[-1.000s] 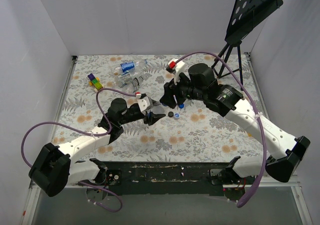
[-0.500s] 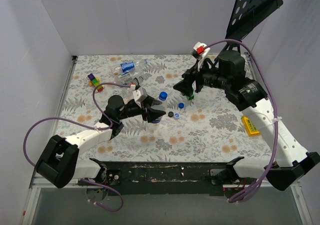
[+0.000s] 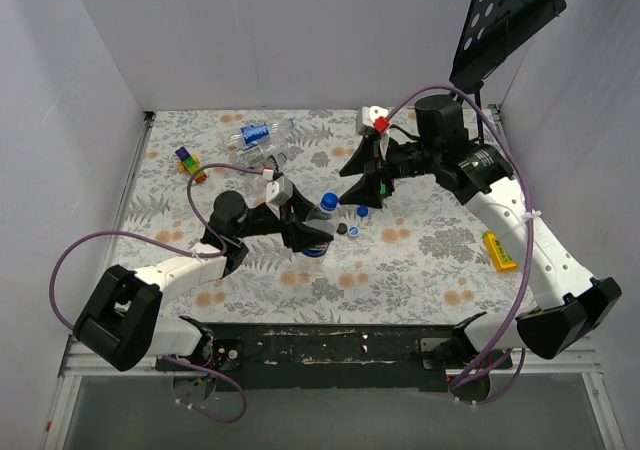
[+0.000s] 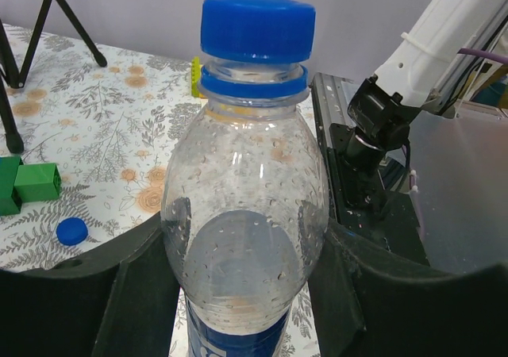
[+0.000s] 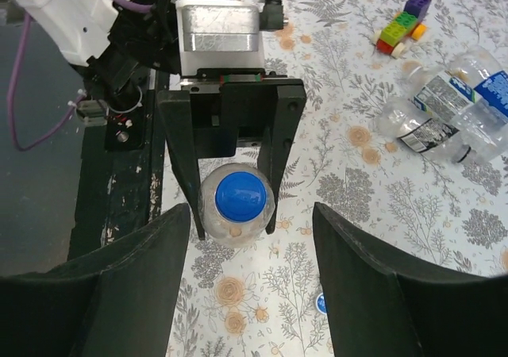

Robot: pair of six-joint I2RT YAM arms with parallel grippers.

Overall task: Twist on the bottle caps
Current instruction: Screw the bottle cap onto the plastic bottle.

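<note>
My left gripper (image 3: 312,236) is shut on an upright clear bottle (image 4: 244,206) with a blue label. A blue cap (image 4: 256,27) sits on its neck, also seen from above in the right wrist view (image 5: 236,196). My right gripper (image 3: 358,186) is open and empty. It hovers above and just right of that bottle, its fingers (image 5: 135,285) wide apart. Loose caps lie right of the bottle: one black (image 3: 341,228), two blue (image 3: 354,232) (image 3: 362,211). Other bottles (image 3: 255,142) lie on their sides at the back left.
A green block (image 4: 28,184) lies near the loose caps. Multicoloured toy blocks (image 3: 188,163) sit at the far left. A yellow object (image 3: 502,251) lies on the right. A black music stand (image 3: 470,65) stands at the back right. White walls enclose the table.
My right gripper pulled away to the right of the bottle, then came back left and now hovers over it. My left gripper keeps holding the capped bottle upright.
</note>
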